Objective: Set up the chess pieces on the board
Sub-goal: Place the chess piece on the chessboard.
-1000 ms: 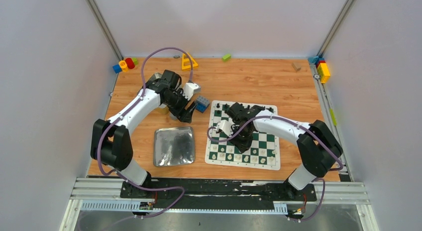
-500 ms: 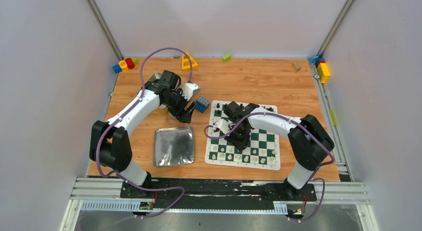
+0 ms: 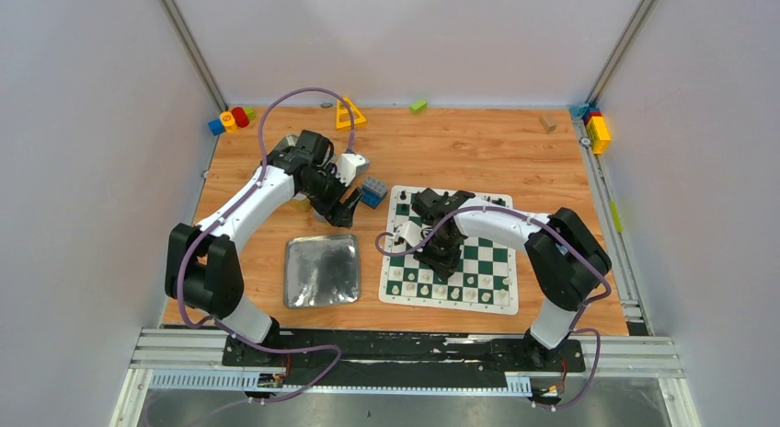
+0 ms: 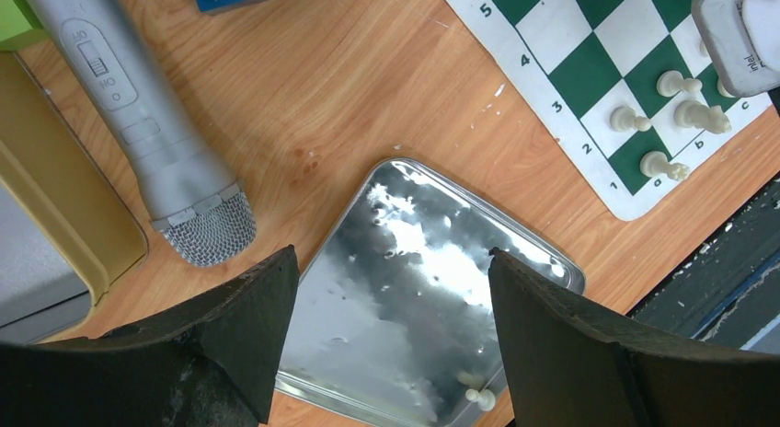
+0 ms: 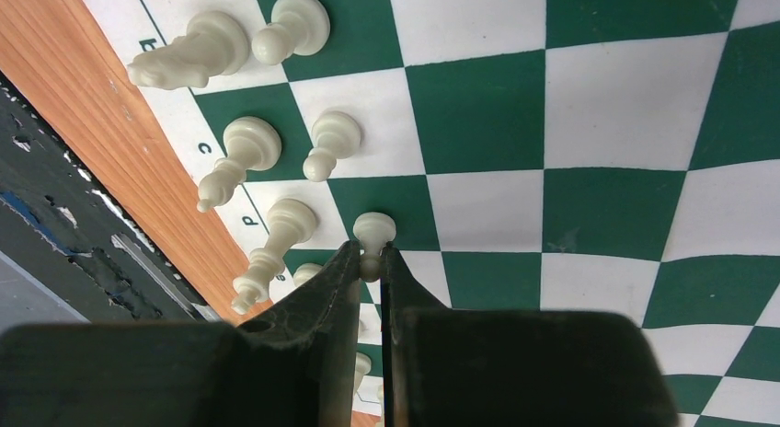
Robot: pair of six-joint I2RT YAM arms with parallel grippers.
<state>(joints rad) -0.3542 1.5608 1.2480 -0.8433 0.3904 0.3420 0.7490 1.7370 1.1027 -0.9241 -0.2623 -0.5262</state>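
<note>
The right tool [image 5: 370, 261] is closed on a white pawn [image 5: 373, 229], pinched at its head with the base just past the tips, over the board [image 5: 607, 123]. It should lower straight, seat the base flat, then release clear of the tall piece [image 5: 276, 238] just left. Its arm bends inward, tool pointing down. The left tool [image 4: 391, 289] hangs open above the tray [image 4: 405, 234].
</note>
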